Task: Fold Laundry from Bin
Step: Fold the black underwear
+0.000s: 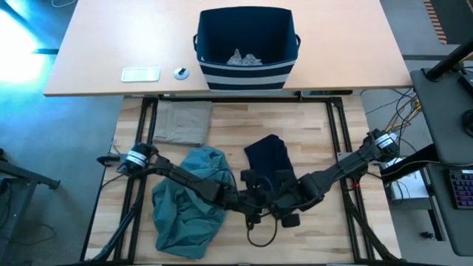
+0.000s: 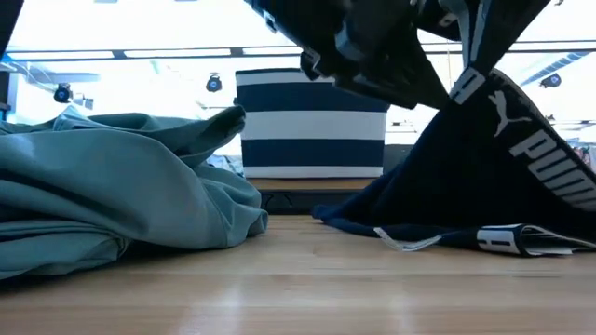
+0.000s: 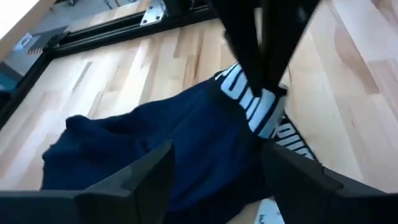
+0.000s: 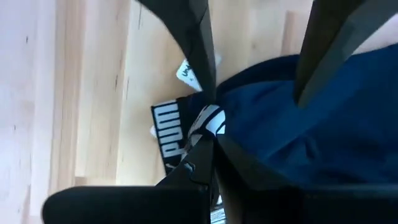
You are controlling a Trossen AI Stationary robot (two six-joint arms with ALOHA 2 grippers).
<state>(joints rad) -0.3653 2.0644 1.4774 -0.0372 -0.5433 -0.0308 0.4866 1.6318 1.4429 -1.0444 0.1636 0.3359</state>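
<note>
Right tool (image 4: 211, 140) clenched on navy garment (image 1: 267, 157); left tool (image 3: 217, 168) released. Beige garment (image 1: 182, 120) folded — teal garment (image 1: 188, 203) and bin (image 1: 246, 48) contents remain.

Bin (image 1: 246, 46): navy fabric, white stripes near base, upright on the tan table, near its front edge, right of centre. Small grey pieces (image 1: 243, 58) lie crumpled on its floor.

Beige garment (image 1: 182, 121): folded flat, rectangular, on the wooden table by the back edge, left side.

Teal garment (image 1: 188, 199): large, rumpled heap, front-left of the wooden table.

Navy garment (image 1: 267, 157): white lettering on a waistband (image 2: 545, 154), mid-table towards the front edge; one end lifted off the wood, the rest draped down and pooled on the surface.
</note>
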